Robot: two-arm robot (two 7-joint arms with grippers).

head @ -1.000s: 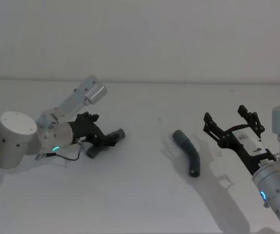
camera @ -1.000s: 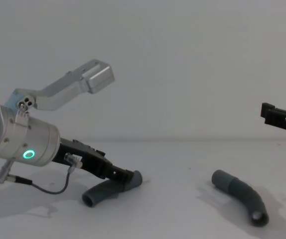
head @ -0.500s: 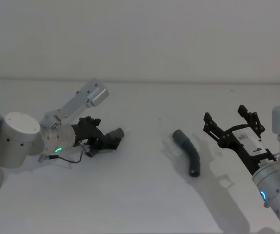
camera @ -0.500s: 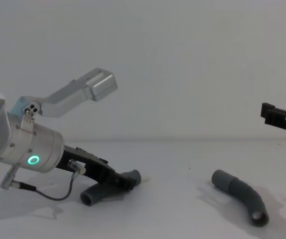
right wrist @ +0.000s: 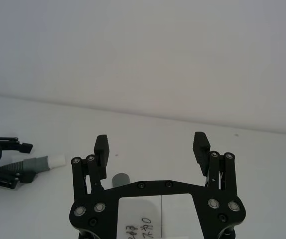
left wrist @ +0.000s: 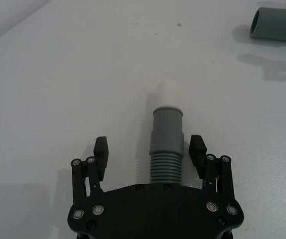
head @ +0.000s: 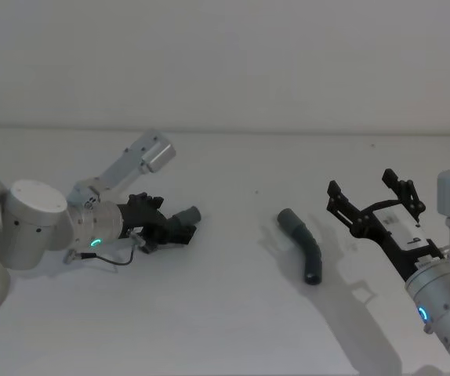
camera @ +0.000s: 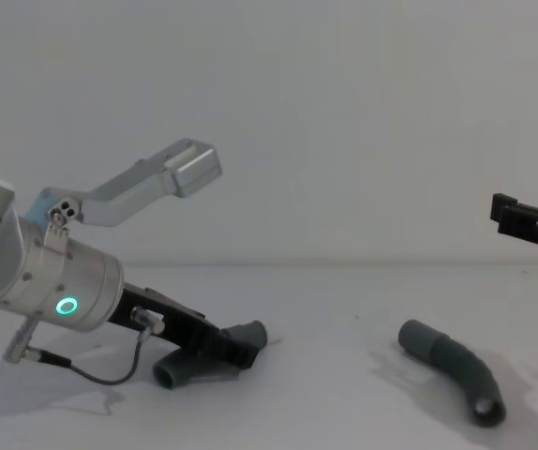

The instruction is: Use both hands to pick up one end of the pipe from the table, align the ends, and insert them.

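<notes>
The left gripper [left wrist: 149, 148] lies low on the table [head: 225, 313], its fingers [left wrist: 101, 149] spread to either side of one pipe piece [left wrist: 167, 144] with a gap on each side, gripping nothing. The grey cuff [left wrist: 167, 119] and white tip [right wrist: 57, 160] of that piece poke out past the fingertips. The right gripper [head: 365, 186] hangs wide open and empty; the second pipe piece [head: 307, 249] lies on the table below it, toward the left gripper, well apart from the first. Two pipe pieces, two grippers
</notes>
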